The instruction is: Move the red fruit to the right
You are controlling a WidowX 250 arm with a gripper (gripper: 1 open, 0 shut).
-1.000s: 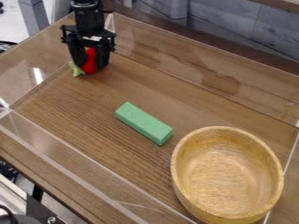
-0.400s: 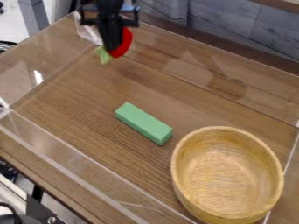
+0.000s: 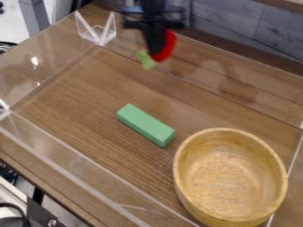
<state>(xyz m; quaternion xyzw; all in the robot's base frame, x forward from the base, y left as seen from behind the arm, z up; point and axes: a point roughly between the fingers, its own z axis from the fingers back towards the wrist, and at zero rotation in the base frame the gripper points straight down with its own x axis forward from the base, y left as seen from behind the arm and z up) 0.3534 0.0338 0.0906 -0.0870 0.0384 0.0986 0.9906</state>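
Robot lab test bench — wooden tabletop (image 3: 83, 106), fenced by clear plastic walls (image 3: 35, 62), robot arm (image 3: 151, 11) over it

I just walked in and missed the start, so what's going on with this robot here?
The gripper is shut on the red fruit, holding it in the air above the far part of the wooden table. The green block lies mid-table and the wooden bowl sits at the near right, both apart from the gripper.

Single arm, black gripper (image 3: 159, 48): points almost straight down, hangs clear above the table (image 3: 83, 111) near its far edge, fingers clamped on the red fruit (image 3: 165, 44).
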